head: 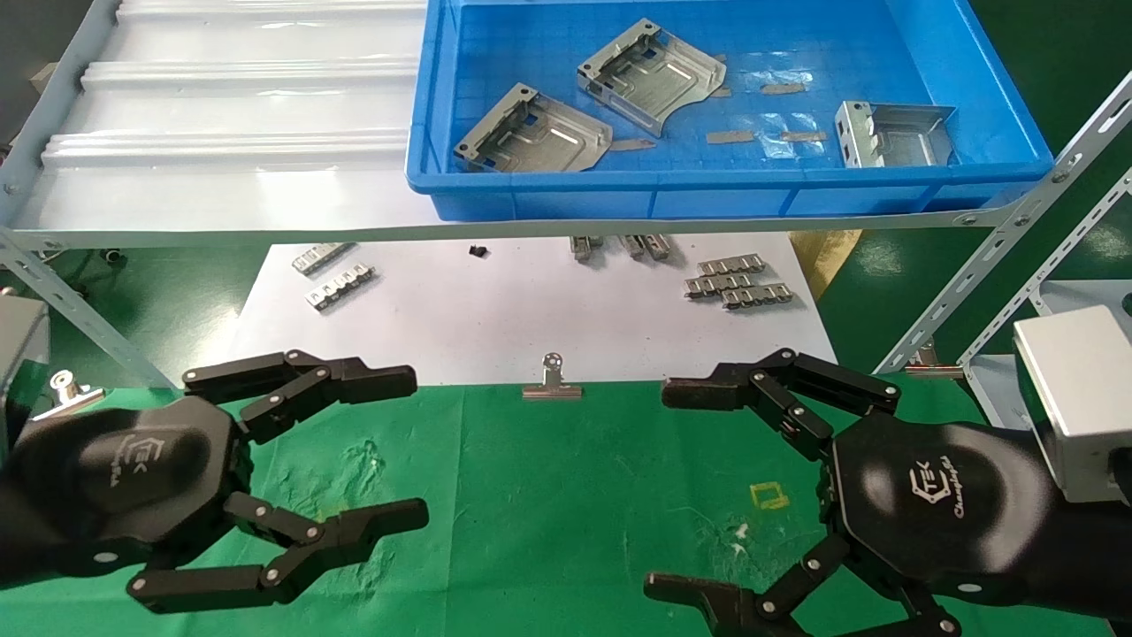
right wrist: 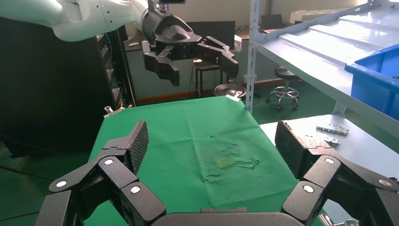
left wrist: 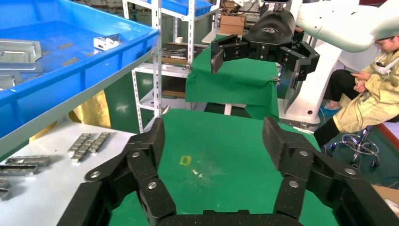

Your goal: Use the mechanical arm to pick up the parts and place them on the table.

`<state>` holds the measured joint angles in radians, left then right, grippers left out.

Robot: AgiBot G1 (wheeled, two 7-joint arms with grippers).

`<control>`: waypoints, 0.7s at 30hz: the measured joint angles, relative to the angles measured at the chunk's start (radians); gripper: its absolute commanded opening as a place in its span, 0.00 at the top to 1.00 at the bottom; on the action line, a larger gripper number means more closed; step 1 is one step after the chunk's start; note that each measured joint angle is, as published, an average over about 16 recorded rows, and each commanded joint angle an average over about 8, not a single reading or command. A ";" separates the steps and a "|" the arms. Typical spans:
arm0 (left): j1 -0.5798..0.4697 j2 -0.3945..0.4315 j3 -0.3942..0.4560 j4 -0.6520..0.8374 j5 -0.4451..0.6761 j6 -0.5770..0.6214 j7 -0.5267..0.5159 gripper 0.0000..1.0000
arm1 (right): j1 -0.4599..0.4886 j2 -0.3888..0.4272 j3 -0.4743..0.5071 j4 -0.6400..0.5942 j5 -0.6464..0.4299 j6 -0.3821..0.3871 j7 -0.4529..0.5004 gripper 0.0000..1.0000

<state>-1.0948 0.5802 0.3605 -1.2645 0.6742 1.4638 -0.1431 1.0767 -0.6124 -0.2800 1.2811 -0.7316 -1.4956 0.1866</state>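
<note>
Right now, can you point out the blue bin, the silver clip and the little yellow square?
blue bin (head: 734, 181), head view: its front wall.
silver clip (head: 552, 387), head view: its flat body, at the cloth's edge.
yellow square (head: 768, 495), head view: its outline on the green cloth.

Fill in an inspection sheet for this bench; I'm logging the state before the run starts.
Surface: green table, scuffed, no parts on it.
Job's things: three grey parts in the blue bin.
Clutter: slotted strips on the white sheet; binder clip at its edge.
Grippers: left gripper and right gripper open, empty, over the table.
Cables: some by the dark rack and on the floor.
Surroundings: seated person, shelving.
</note>
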 measured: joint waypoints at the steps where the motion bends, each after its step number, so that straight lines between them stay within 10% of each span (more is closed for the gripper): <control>1: 0.000 0.000 0.000 0.000 0.000 0.000 0.000 1.00 | 0.000 0.000 0.000 0.000 0.000 0.000 0.000 0.00; 21: 0.000 0.000 0.000 0.000 0.000 0.000 0.000 1.00 | 0.000 0.000 0.000 0.000 0.000 0.000 0.000 0.00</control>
<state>-1.0948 0.5802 0.3605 -1.2645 0.6742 1.4638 -0.1431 1.0767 -0.6123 -0.2799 1.2813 -0.7314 -1.4956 0.1866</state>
